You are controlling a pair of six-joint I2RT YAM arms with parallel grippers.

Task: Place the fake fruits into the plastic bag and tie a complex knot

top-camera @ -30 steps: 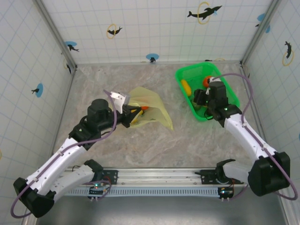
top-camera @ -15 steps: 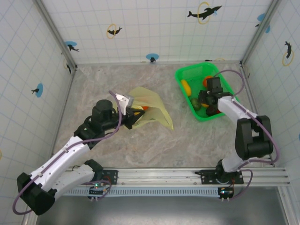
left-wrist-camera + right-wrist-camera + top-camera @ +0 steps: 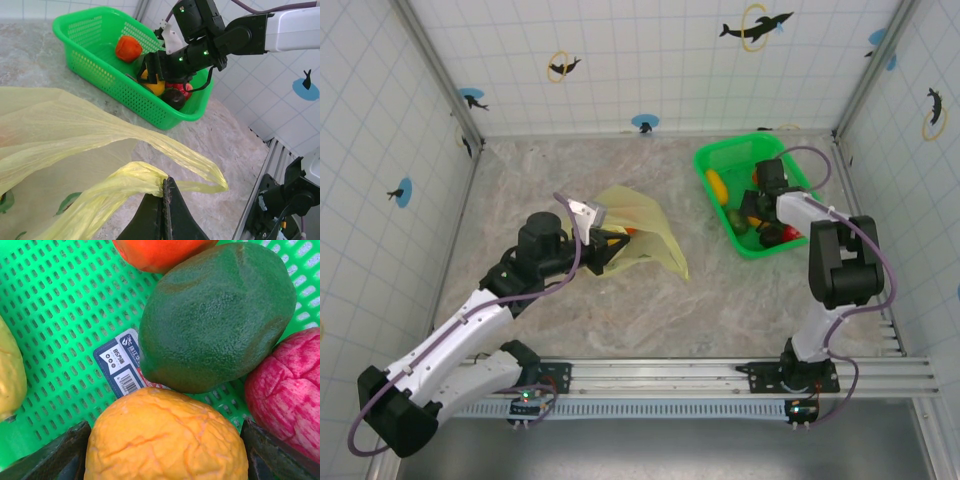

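From above, the table [image 3: 620, 320] is a marbled beige surface, closed in by white tiled walls [image 3: 620, 60] with dolphin stickers. The plastic bag [image 3: 650, 240] lies left of centre. The green tray [image 3: 703, 160] stands at the far right, and the right gripper [image 3: 758, 212] is down in it among the fake fruits [image 3: 717, 185]. The left gripper [image 3: 603, 243] hides part of the bag's left edge.

In the left wrist view, the left gripper [image 3: 165, 197] has its jaws closed on a twisted yellow strip of the bag, which is cut off at the frame's left side.

In the right wrist view, the jaws stand open, with one dark finger [image 3: 60, 457] on each side of an orange-yellow fruit [image 3: 165, 435]. A dark green fruit [image 3: 217, 315] touches it. Both fingers are cut off at the bottom.
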